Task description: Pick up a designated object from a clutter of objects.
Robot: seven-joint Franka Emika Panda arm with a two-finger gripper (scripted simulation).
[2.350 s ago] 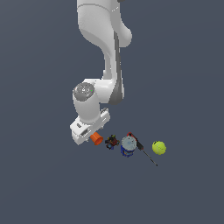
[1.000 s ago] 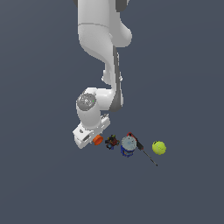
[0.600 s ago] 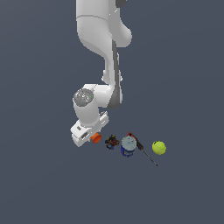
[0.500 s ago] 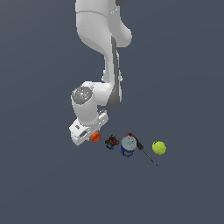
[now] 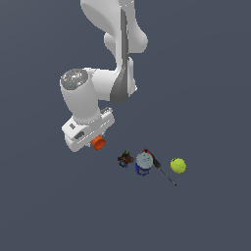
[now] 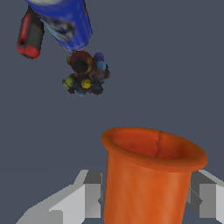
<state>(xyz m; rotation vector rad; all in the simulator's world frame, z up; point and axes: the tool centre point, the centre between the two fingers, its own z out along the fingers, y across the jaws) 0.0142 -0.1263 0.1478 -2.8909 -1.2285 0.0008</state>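
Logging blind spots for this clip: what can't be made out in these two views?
- Orange cup: base cut off by the wrist view's edge; mostly hidden under the end effector in the exterior view.
- Blue can: top cropped in the wrist view.
- Small multicoloured object: too small to identify.
- Tennis ball: outside the wrist view.

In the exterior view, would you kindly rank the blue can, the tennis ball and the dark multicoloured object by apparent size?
1. Blue silver-topped can: largest.
2. Yellow-green tennis ball: second.
3. Small dark multicoloured object: smallest.
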